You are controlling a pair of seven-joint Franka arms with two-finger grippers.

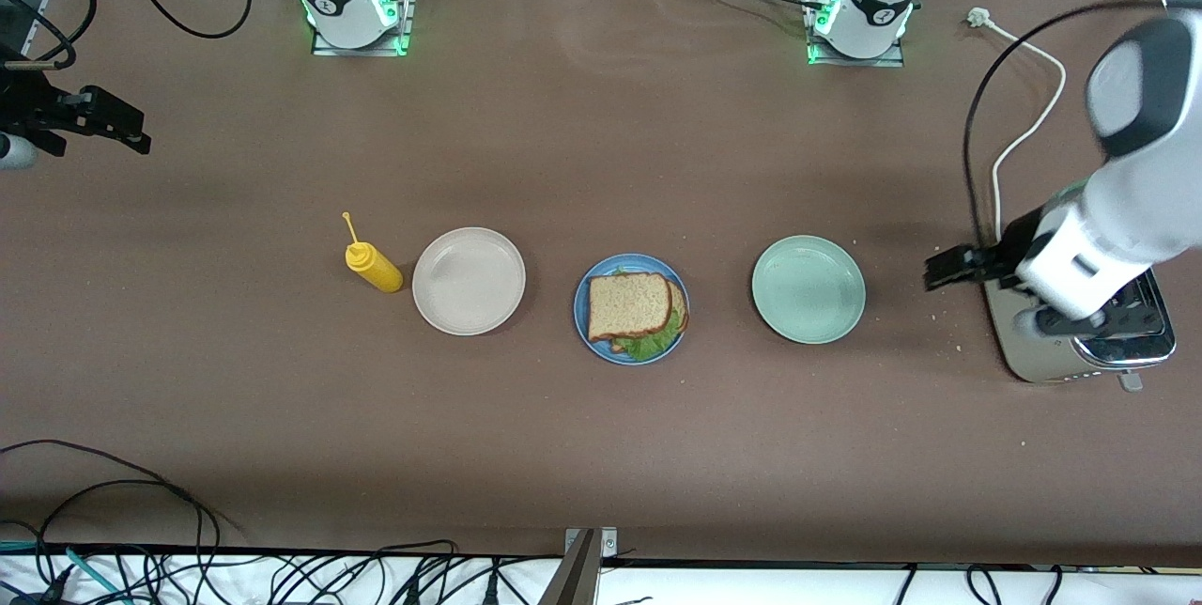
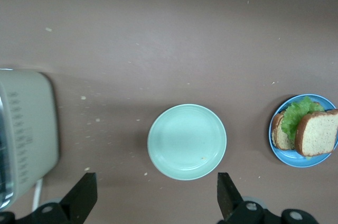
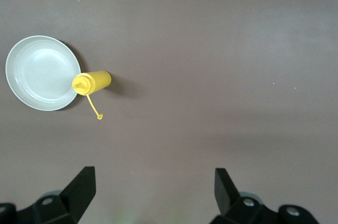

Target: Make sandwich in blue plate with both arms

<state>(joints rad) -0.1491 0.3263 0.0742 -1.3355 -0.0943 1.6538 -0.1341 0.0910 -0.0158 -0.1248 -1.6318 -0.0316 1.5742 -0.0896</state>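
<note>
The sandwich [image 1: 627, 304] lies on the blue plate [image 1: 582, 318] at the middle of the table: two brown bread slices with green lettuce [image 1: 651, 343] showing at the edge nearer the front camera. The left wrist view shows the sandwich [image 2: 317, 133] on the blue plate [image 2: 289, 156] too. My left gripper [image 1: 932, 271] hangs open and empty over the table between the pale green plate and the toaster. In its wrist view the left gripper [image 2: 157, 195] holds nothing. My right gripper [image 1: 131, 131] is open and empty over the right arm's end of the table, and its wrist view shows a beige plate and a yellow squeeze bottle.
A pale green plate [image 1: 808, 288] sits beside the blue plate toward the left arm's end, and a beige plate [image 1: 469, 281] toward the right arm's end. A yellow squeeze bottle [image 1: 374, 267] stands beside the beige plate. A steel toaster [image 1: 1080, 342] stands under the left arm's wrist.
</note>
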